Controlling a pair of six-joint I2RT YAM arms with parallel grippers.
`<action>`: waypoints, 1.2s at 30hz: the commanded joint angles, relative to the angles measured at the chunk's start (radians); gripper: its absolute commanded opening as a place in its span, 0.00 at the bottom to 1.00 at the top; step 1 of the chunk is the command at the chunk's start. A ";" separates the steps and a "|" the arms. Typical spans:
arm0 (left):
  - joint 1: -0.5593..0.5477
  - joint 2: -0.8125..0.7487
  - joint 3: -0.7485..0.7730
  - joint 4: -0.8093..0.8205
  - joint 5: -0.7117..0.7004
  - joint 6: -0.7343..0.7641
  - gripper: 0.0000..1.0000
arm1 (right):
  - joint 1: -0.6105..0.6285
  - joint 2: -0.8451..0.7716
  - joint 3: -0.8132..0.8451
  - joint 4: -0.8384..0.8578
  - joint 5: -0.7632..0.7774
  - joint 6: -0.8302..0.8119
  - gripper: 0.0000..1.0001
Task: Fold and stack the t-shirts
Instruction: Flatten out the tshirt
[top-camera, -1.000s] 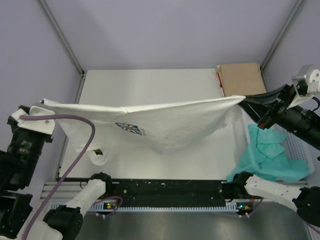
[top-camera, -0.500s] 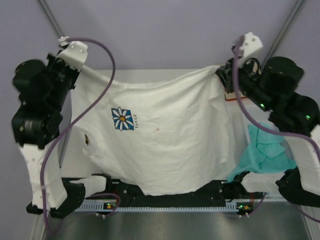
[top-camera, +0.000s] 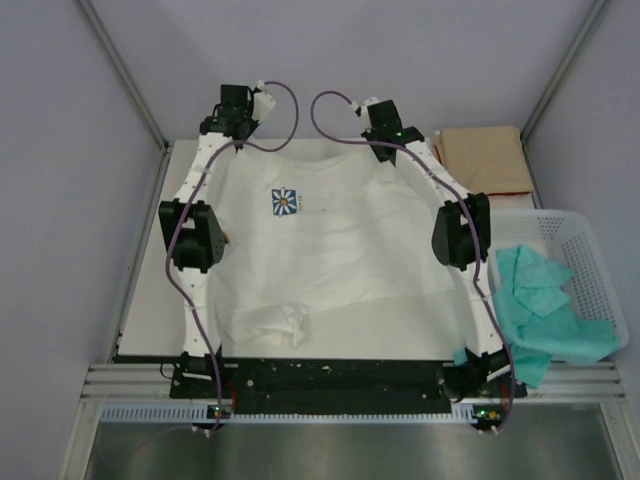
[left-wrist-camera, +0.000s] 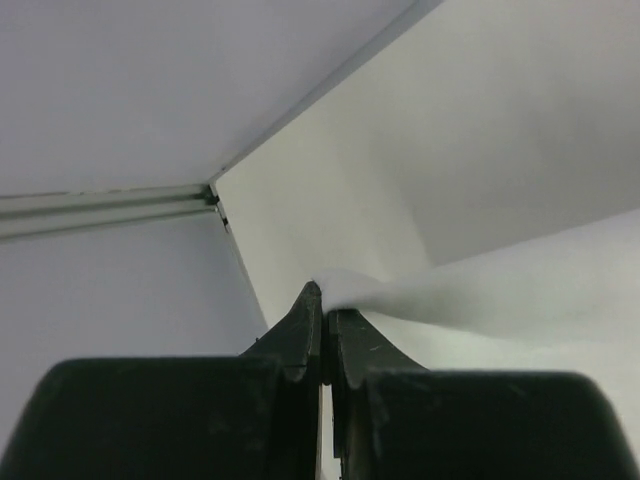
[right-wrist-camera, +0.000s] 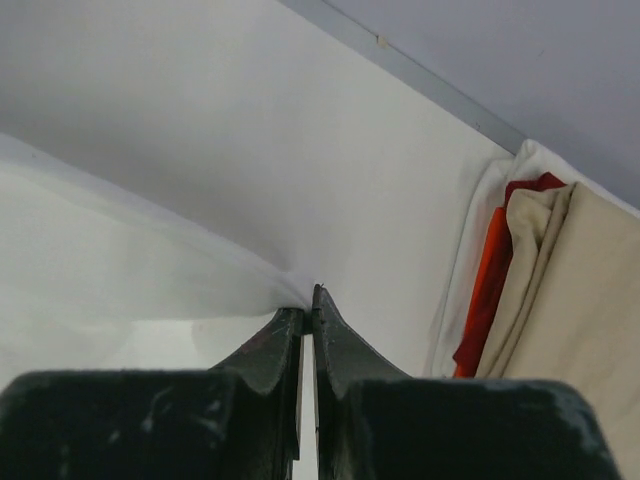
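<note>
Holds far corners of white cloth t-shirt with blue daisy print (top-camera: 340, 250), left jaws and right jaws both pressed closed on fabric. Lies spread flat on white counter (top-camera: 148, 300). At far right corner: folded tan t-shirt with red edge (top-camera: 485, 160).

Top: looks down from high behind the near edge over the whole table (top-camera: 150, 290). Wrists: look close and low along fingers (left-wrist-camera: 300, 335), sharing the shirt (top-camera: 340, 240) far edge with top.

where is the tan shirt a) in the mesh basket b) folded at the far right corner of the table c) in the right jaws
b: the tan shirt lies folded at the far right corner, beyond the basket; the right jaws grip the white shirt.
</note>
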 joint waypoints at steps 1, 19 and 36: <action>0.013 0.185 0.201 0.209 -0.098 0.034 0.00 | -0.047 0.104 0.176 0.212 0.085 -0.051 0.00; 0.013 0.134 0.230 0.247 -0.209 -0.070 0.87 | -0.106 -0.080 0.061 0.115 0.203 0.091 0.87; -0.110 -0.811 -1.015 -0.545 0.662 0.311 0.65 | -0.104 -0.904 -1.195 -0.002 -0.001 0.651 0.71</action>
